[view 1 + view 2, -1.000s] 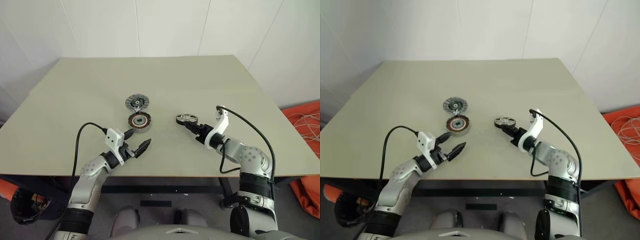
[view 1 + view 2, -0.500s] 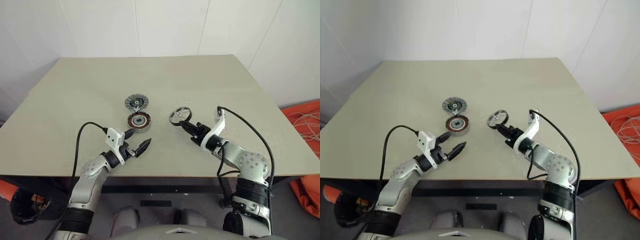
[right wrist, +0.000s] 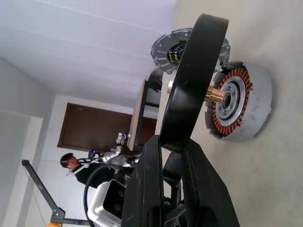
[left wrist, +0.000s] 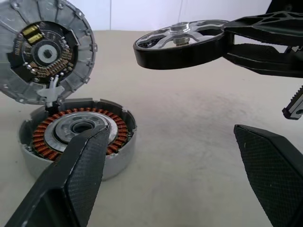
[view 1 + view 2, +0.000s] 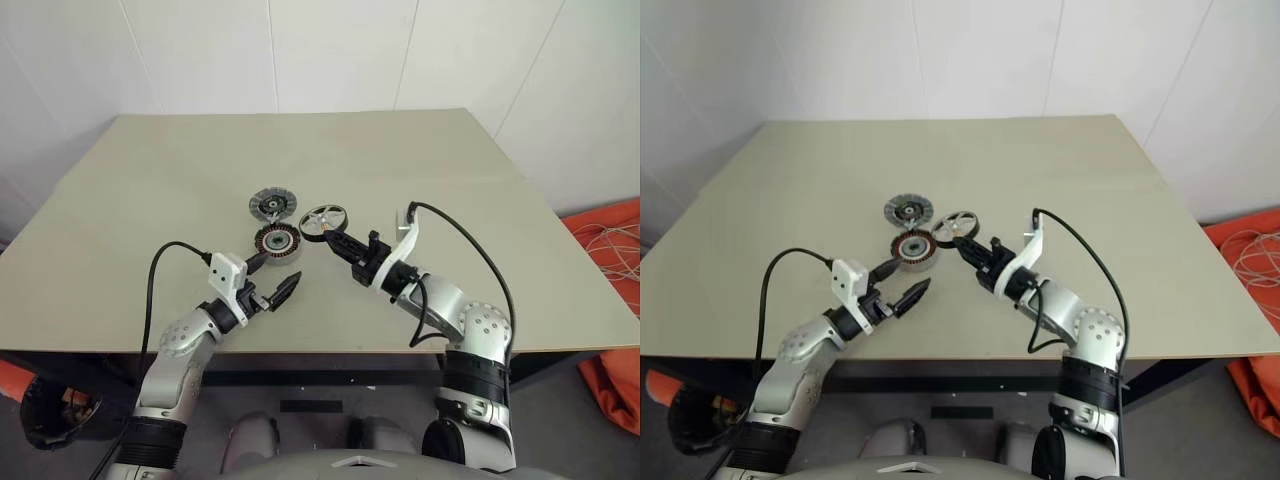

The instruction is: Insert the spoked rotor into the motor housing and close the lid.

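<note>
Beige tabletop (image 5: 420,170) carried the motor housing (image 5: 278,241). Just beside it, off the surface, the right gripper (image 5: 332,237) pinched the spoked rotor (image 5: 323,220); the left gripper (image 5: 272,279) gaped, empty.

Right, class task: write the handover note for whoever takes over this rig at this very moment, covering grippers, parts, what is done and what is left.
Right gripper: shut on the spoked rotor, held off the table, beside and above the motor housing.
Left gripper: open, holding nothing, just in front of the housing.
Housing sits on the table, copper windings exposed; its hinged lid lies open behind it.
Done: rotor picked up and brought close to the housing.
Left: line the rotor up over the centre hub, seat it, release, close the lid.
</note>
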`<state>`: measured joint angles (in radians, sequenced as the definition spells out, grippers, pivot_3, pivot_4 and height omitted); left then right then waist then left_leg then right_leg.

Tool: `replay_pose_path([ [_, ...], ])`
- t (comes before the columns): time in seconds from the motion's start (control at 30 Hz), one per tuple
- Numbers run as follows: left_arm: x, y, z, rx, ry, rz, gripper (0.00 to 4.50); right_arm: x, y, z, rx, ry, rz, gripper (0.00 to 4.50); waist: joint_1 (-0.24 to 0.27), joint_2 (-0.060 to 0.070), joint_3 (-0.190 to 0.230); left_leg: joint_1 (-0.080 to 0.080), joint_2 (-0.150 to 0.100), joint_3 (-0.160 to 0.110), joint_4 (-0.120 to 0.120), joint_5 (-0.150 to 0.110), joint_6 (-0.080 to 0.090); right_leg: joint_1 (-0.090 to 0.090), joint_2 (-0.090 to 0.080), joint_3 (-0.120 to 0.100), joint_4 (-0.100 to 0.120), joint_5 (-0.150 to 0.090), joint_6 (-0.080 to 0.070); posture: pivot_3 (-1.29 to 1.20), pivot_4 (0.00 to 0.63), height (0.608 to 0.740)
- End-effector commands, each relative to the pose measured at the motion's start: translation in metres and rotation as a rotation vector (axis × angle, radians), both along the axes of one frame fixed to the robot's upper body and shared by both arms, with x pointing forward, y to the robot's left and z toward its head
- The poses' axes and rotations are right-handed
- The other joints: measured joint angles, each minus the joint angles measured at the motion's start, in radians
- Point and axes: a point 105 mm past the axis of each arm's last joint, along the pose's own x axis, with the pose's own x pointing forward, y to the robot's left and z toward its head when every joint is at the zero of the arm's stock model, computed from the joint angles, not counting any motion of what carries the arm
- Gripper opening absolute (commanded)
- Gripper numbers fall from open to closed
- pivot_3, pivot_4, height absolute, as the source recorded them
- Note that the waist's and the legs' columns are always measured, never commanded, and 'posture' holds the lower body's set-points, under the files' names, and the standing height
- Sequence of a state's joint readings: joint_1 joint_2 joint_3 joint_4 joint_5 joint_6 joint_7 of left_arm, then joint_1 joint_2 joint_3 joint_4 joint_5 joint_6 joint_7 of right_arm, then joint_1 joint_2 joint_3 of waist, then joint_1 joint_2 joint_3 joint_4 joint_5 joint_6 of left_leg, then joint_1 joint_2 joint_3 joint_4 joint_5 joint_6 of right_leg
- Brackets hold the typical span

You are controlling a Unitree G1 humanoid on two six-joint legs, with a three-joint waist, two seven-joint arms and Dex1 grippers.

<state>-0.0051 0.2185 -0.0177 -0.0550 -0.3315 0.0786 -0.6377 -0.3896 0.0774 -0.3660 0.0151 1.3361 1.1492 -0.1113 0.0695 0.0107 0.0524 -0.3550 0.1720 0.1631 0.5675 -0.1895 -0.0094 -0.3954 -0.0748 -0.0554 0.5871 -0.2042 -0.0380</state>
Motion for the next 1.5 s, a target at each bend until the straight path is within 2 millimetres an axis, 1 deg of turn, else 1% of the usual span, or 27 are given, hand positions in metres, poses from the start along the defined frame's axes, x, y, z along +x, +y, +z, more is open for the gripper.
replay_pose_path([
  [0.03, 0.006, 0.015, 0.014, 0.007, -0.07, 0.098, 4.5, 0.011, 0.017, 0.008, 0.014, -0.035, 0.029, 0.23, 0.0, 0.0, 0.0, -0.001, 0.0, 0.0, 0.0, 0.002, -0.003, -0.001, 0.0, 0.0, 0.0, 0.0, 0.0, 0.0, 0.0, 0.74],
  [0.23, 0.001, 0.024, 0.013, 0.014, -0.067, 0.13, 4.5, 0.015, 0.037, 0.0, -0.002, -0.029, 0.087, 0.23, 0.003, -0.001, 0.0, -0.011, 0.0, -0.001, 0.001, 0.002, -0.003, -0.008, 0.0, 0.0, 0.0, 0.001, -0.001, 0.0, 0.0, 0.74],
  [0.33, -0.003, 0.032, 0.013, 0.014, -0.063, 0.153, 4.5, 0.015, 0.045, -0.002, 0.006, -0.024, 0.109, 0.23, 0.002, -0.001, 0.0, -0.011, 0.0, -0.001, 0.001, 0.002, -0.003, -0.008, 0.0, -0.001, 0.001, 0.004, -0.006, 0.0, 0.0, 0.74],
  [0.4, -0.005, 0.038, 0.012, 0.011, -0.058, 0.171, 4.5, 0.017, 0.049, -0.003, 0.008, -0.023, 0.119, 0.23, 0.001, -0.001, 0.0, -0.011, 0.0, -0.001, 0.001, 0.002, -0.003, -0.008, 0.0, -0.001, 0.001, 0.003, -0.006, 0.0, 0.0, 0.74],
  [0.47, -0.007, 0.042, 0.011, 0.009, -0.053, 0.178, 4.5, 0.018, 0.054, -0.004, 0.011, -0.023, 0.132, 0.23, 0.001, -0.001, 0.0, -0.01, 0.0, -0.001, 0.001, 0.002, -0.003, -0.008, 0.0, -0.001, 0.001, 0.001, -0.001, 0.0, 0.0, 0.74],
  [0.73, -0.008, 0.042, 0.009, 0.002, -0.048, 0.189, 4.5, 0.023, 0.076, -0.009, 0.015, -0.017, 0.17, 0.23, 0.001, -0.002, -0.001, -0.009, 0.0, -0.001, 0.003, 0.002, -0.003, -0.006, 0.0, -0.001, 0.002, 0.001, -0.001, 0.0, 0.0, 0.74],
  [0.83, -0.007, 0.04, 0.009, 0.002, -0.048, 0.188, 4.5, 0.027, 0.078, -0.009, 0.011, -0.02, 0.168, 0.23, 0.001, -0.002, -0.001, -0.009, 0.0, -0.001, 0.003, 0.002, -0.003, -0.006, 0.0, -0.001, 0.002, 0.001, -0.001, 0.0, 0.0, 0.74],
  [0.93, -0.007, 0.039, 0.01, 0.0, -0.048, 0.186, 4.5, 0.031, 0.077, -0.011, 0.007, -0.021, 0.156, 0.23, 0.0, -0.002, -0.001, -0.009, 0.001, -0.001, 0.003, 0.002, -0.003, -0.006, 0.0, -0.001, 0.003, 0.003, -0.005, 0.0, 0.0, 0.74],
  [1.07, -0.007, 0.036, 0.01, -0.003, -0.048, 0.179, 4.5, 0.034, 0.076, -0.015, 0.005, -0.017, 0.145, 0.23, 0.0, -0.003, -0.001, -0.009, 0.001, -0.001, 0.003, 0.002, -0.003, -0.006, 0.0, -0.001, 0.003, 0.004, -0.006, 0.0, 0.0, 0.74],
  [1.5, -0.006, 0.039, 0.008, -0.005, -0.035, 0.163, 4.5, 0.037, 0.081, -0.009, 0.08, -0.026, 0.145, 0.23, 0.0, -0.003, -0.001, -0.008, 0.001, -0.001, 0.004, 0.002, -0.003, -0.006, 0.0, -0.001, 0.004, 0.005, -0.008, 0.0, 0.0, 0.74],
])
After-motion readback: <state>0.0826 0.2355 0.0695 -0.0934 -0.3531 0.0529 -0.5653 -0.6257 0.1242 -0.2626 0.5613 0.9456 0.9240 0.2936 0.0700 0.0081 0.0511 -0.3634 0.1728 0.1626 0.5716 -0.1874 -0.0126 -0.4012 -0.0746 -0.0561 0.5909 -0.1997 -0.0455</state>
